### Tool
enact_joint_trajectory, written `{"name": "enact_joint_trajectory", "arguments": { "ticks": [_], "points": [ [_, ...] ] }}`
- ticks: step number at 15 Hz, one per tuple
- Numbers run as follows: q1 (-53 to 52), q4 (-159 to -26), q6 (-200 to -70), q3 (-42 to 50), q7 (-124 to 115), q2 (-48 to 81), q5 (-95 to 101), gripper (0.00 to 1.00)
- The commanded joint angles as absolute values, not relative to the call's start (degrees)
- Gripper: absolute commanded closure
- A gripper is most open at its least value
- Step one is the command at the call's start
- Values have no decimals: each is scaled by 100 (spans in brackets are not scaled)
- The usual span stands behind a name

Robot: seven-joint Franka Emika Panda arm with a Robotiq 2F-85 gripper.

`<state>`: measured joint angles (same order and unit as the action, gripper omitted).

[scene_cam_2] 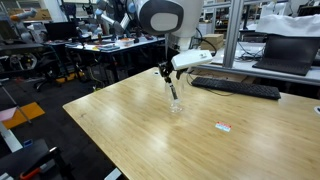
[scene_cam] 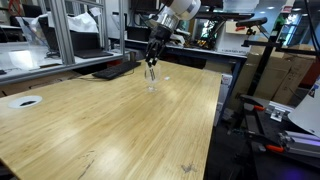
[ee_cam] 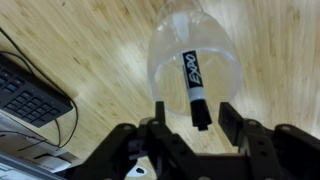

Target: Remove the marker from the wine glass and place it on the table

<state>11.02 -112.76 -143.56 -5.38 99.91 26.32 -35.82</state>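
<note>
Marker (ee_cam: 191, 80): dark barrel with white lettering, standing inside the wine glass (ee_cam: 165, 60). In the wrist view it leans a little, and its plain dark end points toward the camera and rises past the rim.

Wine glass: clear, upright on the table (ee_cam: 90, 40). The wood grain shows through the bowl. In both exterior views the glass (scene_cam: 151, 84) (scene_cam_2: 176, 104) shows as a clear vessel on the top, standing in from the far edge. The marker shows as a dark stick inside the glass, most plainly in the second of those views.

Pincer (ee_cam: 195, 128): directly over the glass, pointing down. The jaws are spread wide, with one of the fingers (ee_cam: 232, 125) on each side of the marker's upper end. That end lies in the gap between them, nearer the middle than either pad. A strip of wood shows on both sides of it, so the pincer grips nothing. The wrist view does not show whether the fingertips reach down level with the marker's tip or hang slightly above it.

In both exterior views the pincer (scene_cam: 151, 63) (scene_cam_2: 167, 80) hangs just above the glass, with the arm coming down from above.

Surroundings: a black keyboard (ee_cam: 28, 100) with a cable lies near the table's edge, and it also shows in an exterior view (scene_cam_2: 235, 88). A small red-and-white tag (scene_cam_2: 224, 126) lies on the wood, well apart from the glass. A white disc (scene_cam: 25, 101) sits near the same side as the keyboard.
</note>
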Motion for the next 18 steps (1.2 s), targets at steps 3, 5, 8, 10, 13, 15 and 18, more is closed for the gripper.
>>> {"name": "enact_joint_trajectory", "arguments": {
  "ticks": [3,5,8,10,13,15,18],
  "points": [
    [1373,-11247,-14244,-774,10215,2739,-3729,38],
    [1413,-11239,-14216,-795,10232,2759,-3758,47],
    [1451,-11224,-14135,-807,10250,2762,-3832,63],
    [1459,-11204,-14083,-801,10263,2769,-3882,74],
    [1447,-11163,-14048,-792,10269,2825,-3907,73],
    [1459,-11134,-14037,-803,10292,2904,-3890,72],
    [1479,-11087,-14018,-809,10311,2967,-3879,80]
  ]
}}
